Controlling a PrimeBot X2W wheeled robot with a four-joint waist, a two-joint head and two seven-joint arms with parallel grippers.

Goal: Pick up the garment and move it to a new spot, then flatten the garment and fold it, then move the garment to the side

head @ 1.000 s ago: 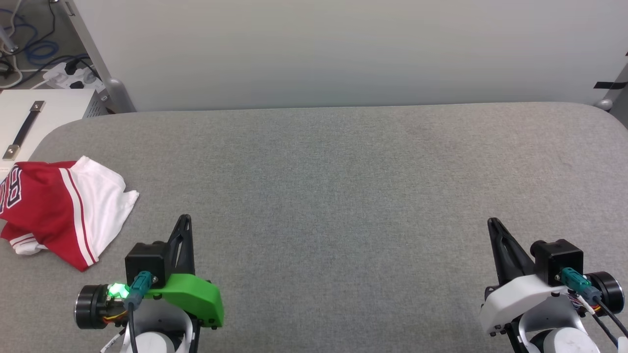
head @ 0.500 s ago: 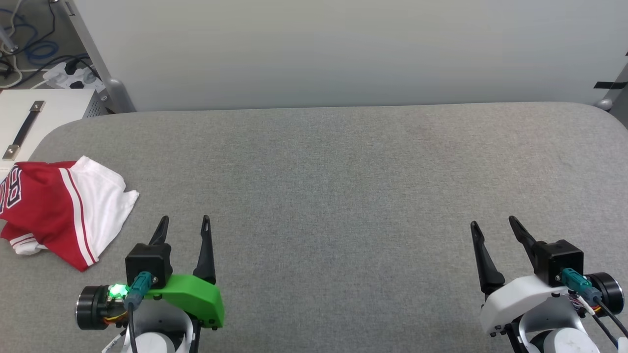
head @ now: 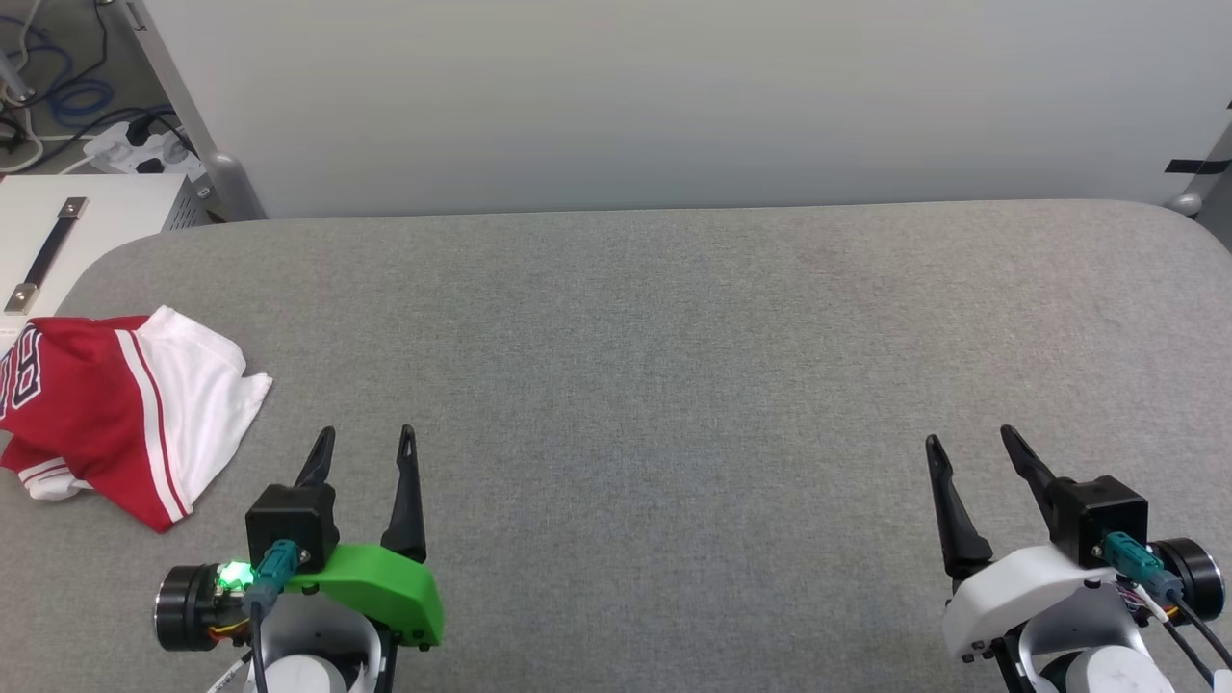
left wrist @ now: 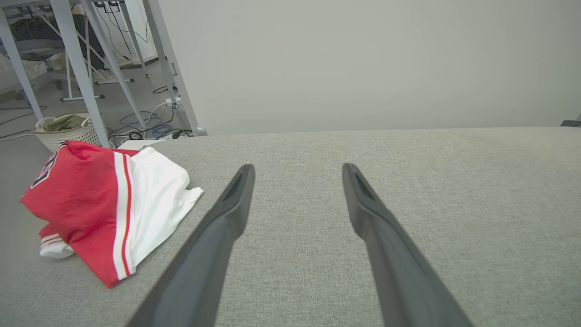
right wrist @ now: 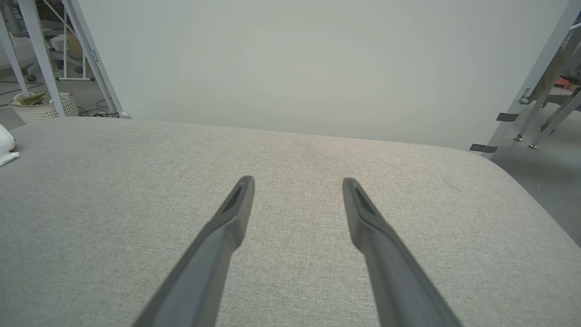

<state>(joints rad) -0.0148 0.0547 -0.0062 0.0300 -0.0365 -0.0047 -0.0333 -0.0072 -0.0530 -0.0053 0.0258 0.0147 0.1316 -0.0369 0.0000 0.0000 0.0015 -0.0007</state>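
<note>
Left claw (head: 369, 430): released, its two long dark fingers spread with nothing between them. Right claw (head: 968, 435): likewise released and empty. Each is stationed over the near edge of the grey fabric-covered desk (head: 674, 318), one at either side, fingers pointing away from the robot toward the pale wall panel (head: 674, 96). The forearms run roughly parallel and neither reaches toward anything. This reads as a ready posture, with the jaws set wide so that cloth can be taken without a separate opening step.

The garment (head: 115, 414), a red jersey T-shirt with white short sleeves and red-white striped trim, lies crumpled in a heap at the left edge of the desk. It is near the left claw but not touching it, and well apart from the right claw.

Judgement: pick-up has not begun. The left arm is the nearer one and would need to swing left and descend onto the heap. The desk's broad middle suits flattening.
</note>
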